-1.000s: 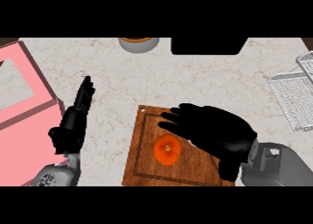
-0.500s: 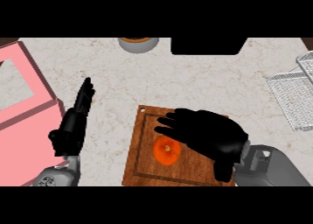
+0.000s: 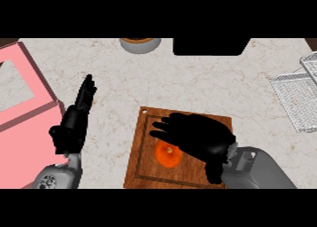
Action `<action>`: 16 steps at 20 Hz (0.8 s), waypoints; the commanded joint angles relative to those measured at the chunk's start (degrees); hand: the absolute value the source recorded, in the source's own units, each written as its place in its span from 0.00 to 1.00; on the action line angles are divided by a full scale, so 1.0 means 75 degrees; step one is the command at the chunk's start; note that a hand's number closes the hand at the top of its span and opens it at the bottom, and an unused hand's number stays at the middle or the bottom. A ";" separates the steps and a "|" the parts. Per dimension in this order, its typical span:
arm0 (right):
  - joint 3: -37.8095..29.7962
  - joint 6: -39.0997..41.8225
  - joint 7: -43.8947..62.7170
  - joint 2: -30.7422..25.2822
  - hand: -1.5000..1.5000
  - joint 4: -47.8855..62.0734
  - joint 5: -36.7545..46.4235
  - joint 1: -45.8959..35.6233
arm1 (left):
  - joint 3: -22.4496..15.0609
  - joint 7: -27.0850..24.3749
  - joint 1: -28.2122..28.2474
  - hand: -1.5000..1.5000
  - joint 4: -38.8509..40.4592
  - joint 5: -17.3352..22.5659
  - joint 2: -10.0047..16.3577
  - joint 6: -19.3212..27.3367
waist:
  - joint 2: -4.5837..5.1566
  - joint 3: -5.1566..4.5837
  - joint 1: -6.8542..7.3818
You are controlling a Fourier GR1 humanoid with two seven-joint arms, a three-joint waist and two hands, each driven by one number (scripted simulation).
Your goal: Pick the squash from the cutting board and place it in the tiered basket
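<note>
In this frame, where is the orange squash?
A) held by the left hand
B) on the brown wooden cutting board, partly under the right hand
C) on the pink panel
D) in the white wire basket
B: the orange squash lies on the brown wooden cutting board, its upper part covered by the black right hand.

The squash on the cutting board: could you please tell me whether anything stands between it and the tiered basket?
The right hand does. The squash lies on the cutting board, partly under the right hand, and only counter top shows from the hand and the board's edge to the tiered basket.
</note>
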 commanded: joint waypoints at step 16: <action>0.0013 -0.0829 -0.1138 0.0238 0.00 0.1158 0.1249 0.0497 | 0.0221 -0.0364 -0.0040 0.50 0.0497 -0.0176 -0.0169 -0.0099 | -0.0001 0.0000 -0.0015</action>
